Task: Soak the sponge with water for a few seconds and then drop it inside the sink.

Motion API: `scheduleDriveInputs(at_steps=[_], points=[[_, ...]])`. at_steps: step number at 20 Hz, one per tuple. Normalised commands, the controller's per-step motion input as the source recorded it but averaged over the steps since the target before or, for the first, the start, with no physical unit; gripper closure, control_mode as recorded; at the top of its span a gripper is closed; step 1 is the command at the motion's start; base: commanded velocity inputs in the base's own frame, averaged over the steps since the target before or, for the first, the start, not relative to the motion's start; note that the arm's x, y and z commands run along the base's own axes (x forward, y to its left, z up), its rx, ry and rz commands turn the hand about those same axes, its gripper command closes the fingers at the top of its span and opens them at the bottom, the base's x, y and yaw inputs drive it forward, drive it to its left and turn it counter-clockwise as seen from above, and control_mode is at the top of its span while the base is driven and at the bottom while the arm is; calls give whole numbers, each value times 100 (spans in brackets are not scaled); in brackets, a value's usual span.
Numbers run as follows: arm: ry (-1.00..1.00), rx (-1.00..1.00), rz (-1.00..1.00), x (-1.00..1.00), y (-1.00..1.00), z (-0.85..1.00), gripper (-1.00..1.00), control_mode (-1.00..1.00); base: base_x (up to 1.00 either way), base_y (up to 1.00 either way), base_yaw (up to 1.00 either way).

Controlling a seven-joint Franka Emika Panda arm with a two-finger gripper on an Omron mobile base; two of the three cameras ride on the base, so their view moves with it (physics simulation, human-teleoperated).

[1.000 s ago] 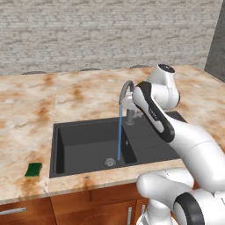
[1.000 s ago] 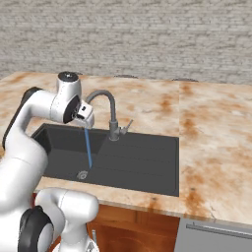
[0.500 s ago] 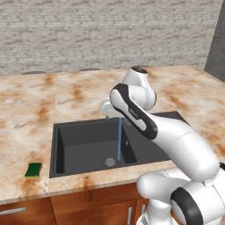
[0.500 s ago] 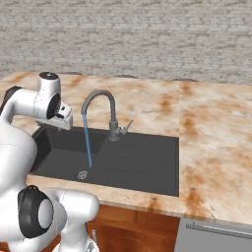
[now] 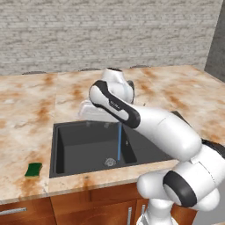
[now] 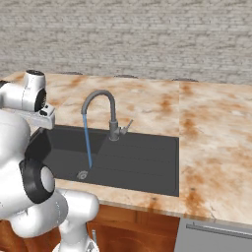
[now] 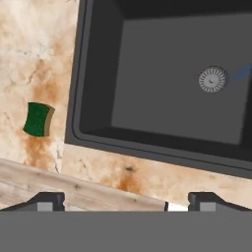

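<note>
Sponge (image 7: 39, 119): lies on the counter (image 5: 26, 118) near its front edge, just beside the sink's (image 7: 93, 88) left rim, well apart from the water (image 5: 119, 141).
Pincer (image 7: 126, 201): my 2 tips are spread, holding nothing.
Handling: I judge it light and soft; pinch across the 2 long sides, gently.

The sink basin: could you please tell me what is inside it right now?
Inside the sink: the round metal drain and the water falling just beside it. The sponge lies outside on the counter. The arm hides part of the drainboard to the basin's right.
</note>
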Motion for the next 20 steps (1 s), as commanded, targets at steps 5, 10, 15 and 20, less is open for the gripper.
scheduleDriveInputs(at_steps=[5,10,15,20], points=[[7,-7,7,0,80,-11,-100,-100,0,0,0],[-4,-15,3,0,68,-8,-100,-100,0,0,0],[-14,-14,0,0,36,-1,-100,-100,0,0,0],[-9,-3,0,0,5,-7,-100,-100,0,0,0]])
